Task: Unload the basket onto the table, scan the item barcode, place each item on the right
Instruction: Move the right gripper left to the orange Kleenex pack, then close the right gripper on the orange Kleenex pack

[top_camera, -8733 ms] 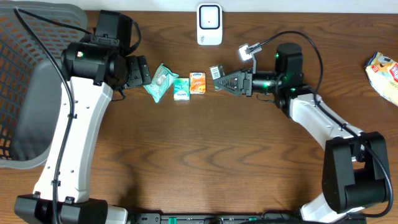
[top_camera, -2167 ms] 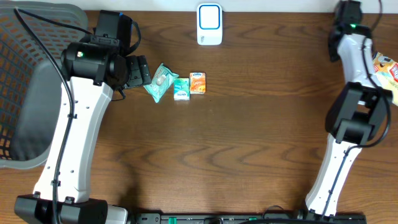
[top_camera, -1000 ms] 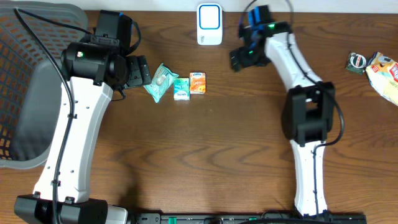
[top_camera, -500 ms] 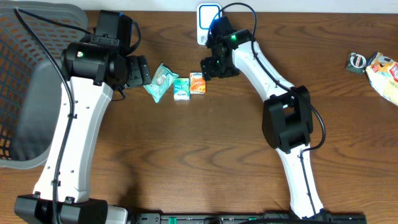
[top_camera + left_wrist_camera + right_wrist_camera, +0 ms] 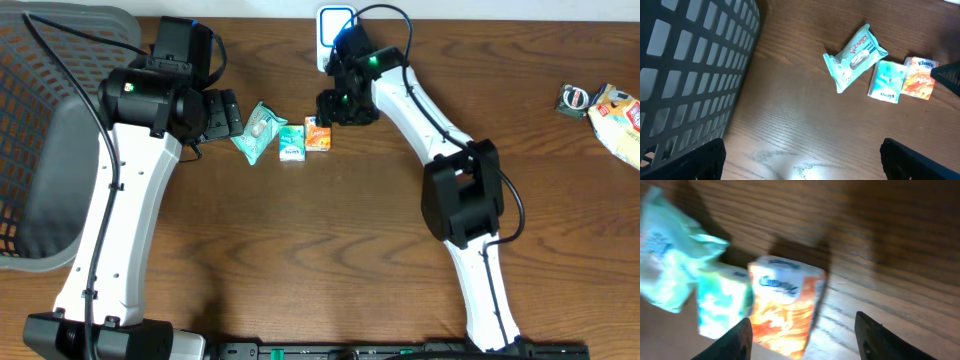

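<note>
Seen from overhead, the right claw (image 5: 335,107) hangs just above the orange packet (image 5: 318,134). The white scanner (image 5: 325,25) is right behind it, half hidden by the arm. How wide the jaws stand cannot be read from up there. The right wrist view settles it: the two fingers (image 5: 737,342) stand apart, partly open, with nothing held. The orange packet lies flat on the surface (image 5: 880,240) below and between them, closer to one finger than the other. Touching the orange packet on its far side is a small green packet (image 5: 722,300), and past that is a pale wipes pack (image 5: 665,270).

The left claw (image 5: 222,112) is wide open and empty, and overhead it sits just beside the wipes pack. Its own camera shows all three packets ahead and off to one side. The dark mesh basket (image 5: 690,75) fills the other side.
</note>
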Action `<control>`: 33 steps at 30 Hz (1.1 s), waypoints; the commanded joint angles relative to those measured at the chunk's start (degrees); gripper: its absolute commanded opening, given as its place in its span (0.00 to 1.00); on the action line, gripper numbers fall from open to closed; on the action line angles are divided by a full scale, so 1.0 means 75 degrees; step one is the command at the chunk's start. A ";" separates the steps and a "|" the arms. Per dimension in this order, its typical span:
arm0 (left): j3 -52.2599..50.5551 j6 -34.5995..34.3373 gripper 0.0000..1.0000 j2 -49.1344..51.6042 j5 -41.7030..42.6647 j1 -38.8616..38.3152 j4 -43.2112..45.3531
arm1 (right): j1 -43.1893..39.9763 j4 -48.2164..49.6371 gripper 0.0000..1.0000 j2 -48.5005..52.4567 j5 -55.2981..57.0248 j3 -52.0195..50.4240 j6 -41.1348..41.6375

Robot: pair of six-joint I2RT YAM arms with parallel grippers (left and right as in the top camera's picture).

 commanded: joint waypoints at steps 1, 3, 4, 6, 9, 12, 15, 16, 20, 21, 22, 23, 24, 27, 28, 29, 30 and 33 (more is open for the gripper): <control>-0.0023 -0.0070 0.98 -0.0012 -0.0093 0.0012 -0.0012 | 0.0221 0.0131 0.55 -0.0469 -0.0210 0.0105 0.0117; -0.0023 -0.0070 0.98 -0.0012 -0.0093 0.0012 -0.0012 | 0.0361 0.0242 0.53 -0.0466 -0.0047 0.0105 0.0117; -0.0023 -0.0070 0.98 -0.0012 -0.0093 0.0012 -0.0012 | 0.0449 0.0280 0.52 -0.0466 0.0149 0.0105 0.0122; -0.0023 -0.0070 0.98 -0.0012 -0.0093 0.0012 -0.0012 | 0.0656 0.0347 0.48 -0.0466 0.0857 0.0105 0.0347; -0.0023 -0.0070 0.98 -0.0012 -0.0093 0.0012 -0.0012 | 0.0950 0.0332 0.45 -0.0466 0.1932 0.0061 0.0676; -0.0023 -0.0070 0.98 -0.0012 -0.0093 0.0012 -0.0012 | 0.1230 0.0309 0.41 -0.0466 0.2728 -0.0064 0.0889; -0.0023 -0.0070 0.98 -0.0012 -0.0090 0.0012 -0.0012 | 0.1413 0.0315 0.36 -0.0466 0.3110 -0.0236 0.0938; -0.0023 -0.0070 0.98 -0.0012 -0.0093 0.0012 -0.0012 | 0.1451 0.0312 0.33 -0.0466 0.3144 -0.0283 0.0944; -0.0023 -0.0070 0.98 -0.0012 -0.0093 0.0012 -0.0012 | 0.1527 0.0382 0.29 -0.0466 0.3165 -0.0493 0.1119; -0.0023 -0.0070 0.98 -0.0012 -0.0093 0.0012 -0.0012 | 0.1527 0.0420 0.29 -0.0466 0.3179 -0.0560 0.1119; -0.0023 -0.0070 0.98 -0.0012 -0.0093 0.0012 -0.0012 | 0.1527 0.0463 0.29 -0.0466 0.3226 -0.0624 0.1142; -0.0023 -0.0070 0.98 -0.0012 -0.0093 0.0012 -0.0012 | 0.1527 0.0554 0.30 -0.0466 0.3267 -0.0720 0.1139; -0.0023 -0.0070 0.98 -0.0012 -0.0093 0.0012 -0.0012 | 0.1524 0.0638 0.33 -0.0466 0.3281 -0.0804 0.1139; -0.0023 -0.0070 0.98 -0.0012 -0.0093 0.0012 -0.0012 | 0.1521 0.0906 0.39 -0.0466 0.3279 -0.1037 0.1137; -0.0023 -0.0070 0.98 -0.0012 -0.0093 0.0012 -0.0012 | 0.1521 0.0997 0.40 -0.0466 0.3279 -0.1102 0.1134; -0.0023 -0.0070 0.98 -0.0012 -0.0093 0.0012 -0.0012 | 0.1530 0.1090 0.41 -0.0466 0.3276 -0.1166 0.1134; -0.0023 -0.0070 0.98 -0.0012 -0.0093 0.0012 -0.0012 | 0.1536 0.1189 0.41 -0.0466 0.3276 -0.1227 0.1134; -0.0023 -0.0070 0.98 -0.0012 -0.0093 0.0012 -0.0012 | 0.1530 0.1422 0.41 -0.0466 0.3427 -0.1419 0.1134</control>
